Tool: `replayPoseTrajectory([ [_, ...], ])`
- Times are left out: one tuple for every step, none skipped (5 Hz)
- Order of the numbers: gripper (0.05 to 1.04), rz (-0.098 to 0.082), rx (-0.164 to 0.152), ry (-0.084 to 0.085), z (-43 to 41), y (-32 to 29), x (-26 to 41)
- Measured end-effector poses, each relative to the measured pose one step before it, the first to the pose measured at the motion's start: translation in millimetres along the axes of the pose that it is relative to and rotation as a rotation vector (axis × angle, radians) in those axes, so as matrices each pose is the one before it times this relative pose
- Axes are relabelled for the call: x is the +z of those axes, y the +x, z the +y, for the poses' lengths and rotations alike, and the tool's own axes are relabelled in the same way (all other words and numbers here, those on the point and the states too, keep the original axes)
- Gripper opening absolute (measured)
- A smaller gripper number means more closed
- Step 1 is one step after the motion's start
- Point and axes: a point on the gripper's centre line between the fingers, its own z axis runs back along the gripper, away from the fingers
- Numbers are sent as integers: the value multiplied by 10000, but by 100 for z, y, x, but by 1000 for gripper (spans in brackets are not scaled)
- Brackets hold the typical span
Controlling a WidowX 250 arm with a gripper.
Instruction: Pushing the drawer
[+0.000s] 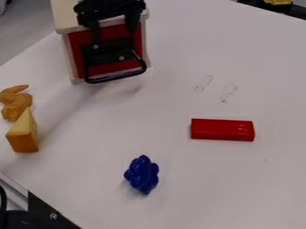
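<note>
Box point(63, 17) could twist or skid if you push the drawer point(110, 68) off-centre with the gripper point(113, 32), jaws spread, near its handle point(117, 77)

Shiny plastic is being seen on the red block point(222, 129), the blue toy point(142, 175) and the handle point(116, 78). Smooth wood is being shown by the box point(63, 13), and a dull top by the table point(179, 96).
</note>
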Motion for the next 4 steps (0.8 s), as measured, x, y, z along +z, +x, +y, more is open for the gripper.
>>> replayPoseTrajectory([
  [998, 21, -92, -37, -35, 46, 95],
  [998, 164, 382, 88, 2061, -660, 450],
  [998, 18, -57, -580, -363, -1006, 2526],
  [998, 104, -471, -354, -235, -306, 1820],
])
